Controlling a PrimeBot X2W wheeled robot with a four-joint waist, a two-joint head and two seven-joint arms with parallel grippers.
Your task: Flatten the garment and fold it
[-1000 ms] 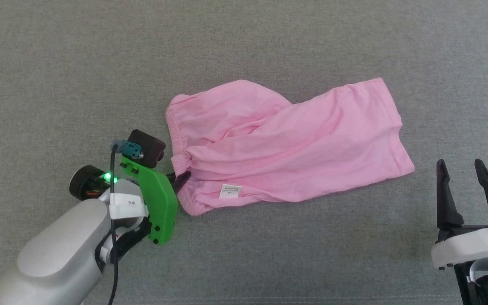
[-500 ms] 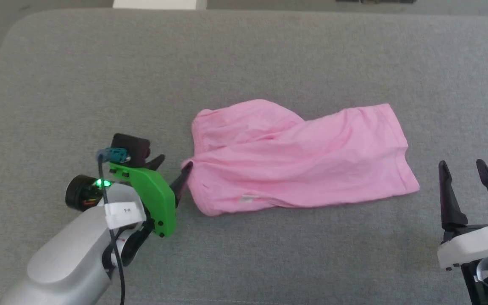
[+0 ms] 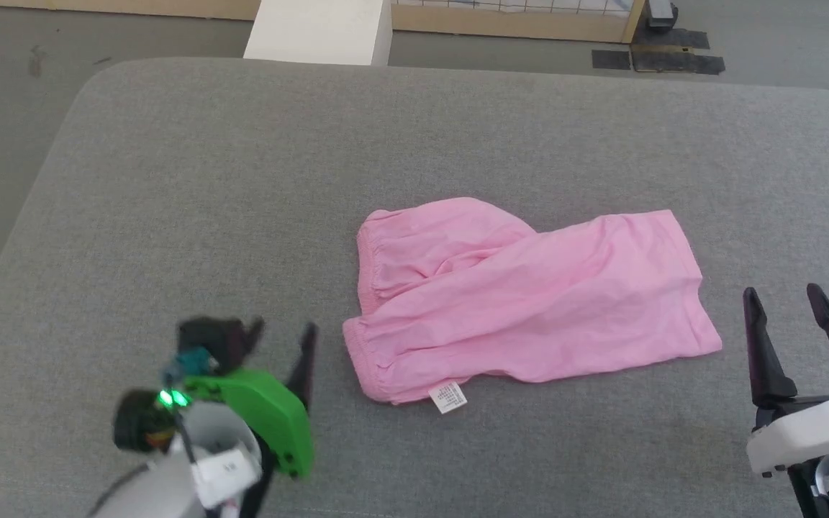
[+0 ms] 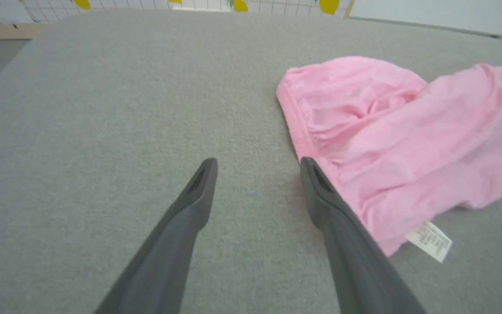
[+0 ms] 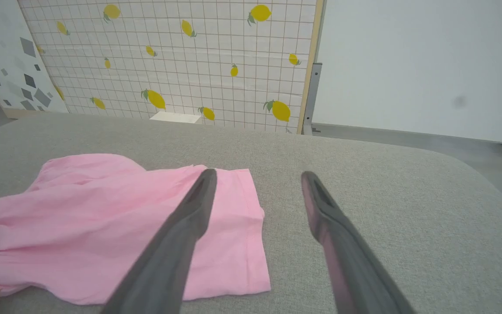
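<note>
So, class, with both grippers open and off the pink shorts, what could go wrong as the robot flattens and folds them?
1. The pink shorts lie twisted, with a diagonal fold across them; folding now would likely trap creases.
2. They lie flat on the grey cushion, so the left gripper or right gripper might pinch both layers or miss.
</note>
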